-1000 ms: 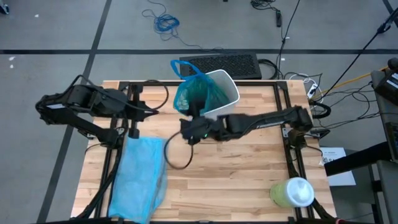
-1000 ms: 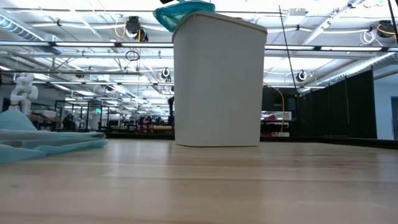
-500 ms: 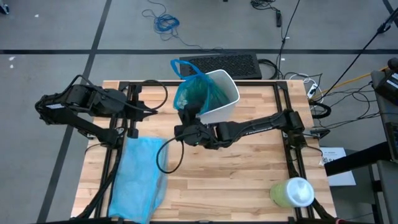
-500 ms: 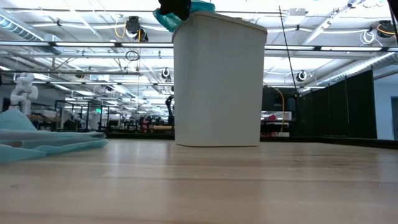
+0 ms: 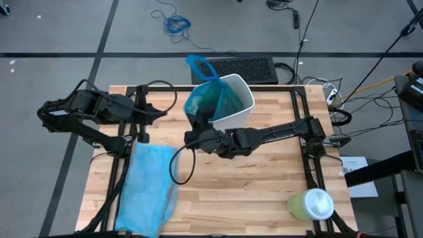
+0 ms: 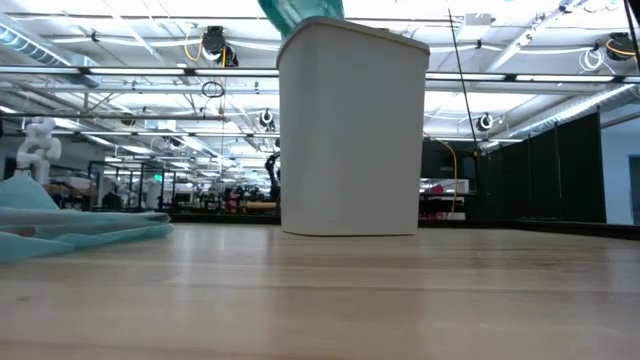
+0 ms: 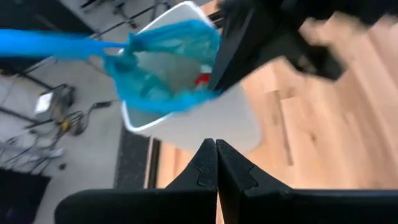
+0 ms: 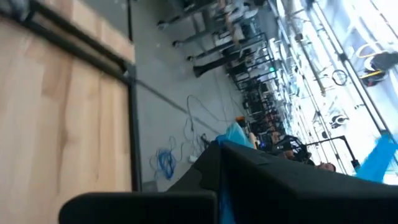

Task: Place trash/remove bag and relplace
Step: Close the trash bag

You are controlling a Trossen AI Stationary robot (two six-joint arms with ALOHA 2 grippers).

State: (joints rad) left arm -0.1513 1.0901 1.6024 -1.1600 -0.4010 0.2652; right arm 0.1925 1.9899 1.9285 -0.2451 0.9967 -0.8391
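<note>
A white bin (image 5: 239, 100) stands at the table's far middle with the teal bag (image 5: 203, 100) in it; a blue loop handle (image 5: 197, 67) sticks out beyond the bin's far left rim. My right gripper (image 5: 196, 121) is shut on the bag at the bin's left side. My left gripper (image 5: 160, 115) hovers shut to the left of the bin, holding nothing. A pale sky-blue bag (image 5: 148, 190) lies flat on the near left of the table. The trash cannot be made out through the bag. My right gripper pinches the bag's gathered top edge (image 7: 205, 93) on the bin's left side between its two fingers (image 7: 231, 50). The fingers come nearly level, slanting from the table's near right. The bag's body stays in the bin (image 7: 186, 124); its handle (image 7: 43, 43) sticks out in a loose, open loop.
A pale-green container with a white top (image 5: 310, 204) stands at the near right corner. A black keyboard (image 5: 234, 69) lies just beyond the table's far edge. Bare wood stretches across the table's middle and near side.
My right gripper has swung toward the bin's left side, rolled its wrist, and shut on the bag's top edge. The bag's top has been drawn up and gathered narrower, and its blue handle has swung toward the far edge.
</note>
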